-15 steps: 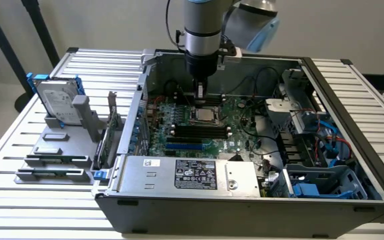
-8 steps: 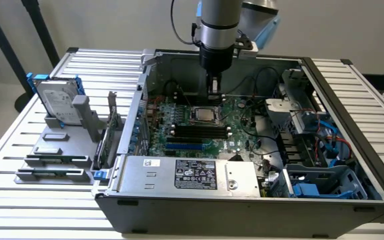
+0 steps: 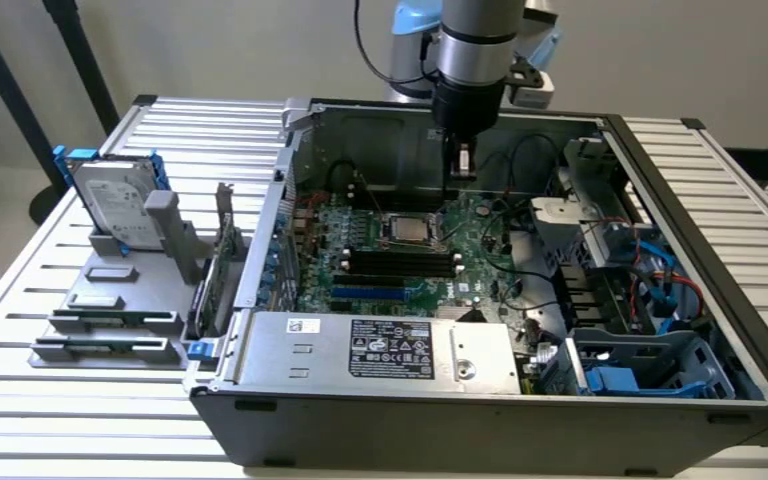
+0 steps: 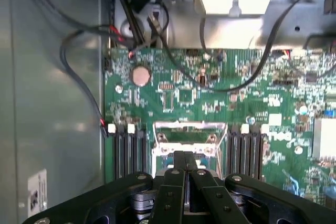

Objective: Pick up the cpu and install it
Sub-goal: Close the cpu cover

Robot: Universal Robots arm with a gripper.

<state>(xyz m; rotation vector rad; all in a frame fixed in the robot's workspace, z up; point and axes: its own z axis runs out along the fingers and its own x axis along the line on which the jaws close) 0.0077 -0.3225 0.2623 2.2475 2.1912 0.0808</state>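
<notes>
The cpu (image 3: 406, 228) is a small silver square lying flat in the socket in the middle of the green motherboard (image 3: 357, 285), inside the open computer case. My gripper (image 3: 459, 180) hangs fingers-down above the board, just beyond the cpu toward the case's back wall and clear of it. In the wrist view its black fingers (image 4: 185, 157) are pressed together with nothing between them. They hover over the metal socket frame (image 4: 189, 129), whose inside they partly hide.
The case walls (image 3: 491, 420) ring the board. Black cables (image 4: 84, 45) loop near the back wall. A power supply (image 3: 384, 350) sits at the front and drive bays (image 3: 624, 300) on the exterior view's right. Outside, at the exterior view's left, a hard drive in a blue frame (image 3: 111, 200) stands on a grey rack.
</notes>
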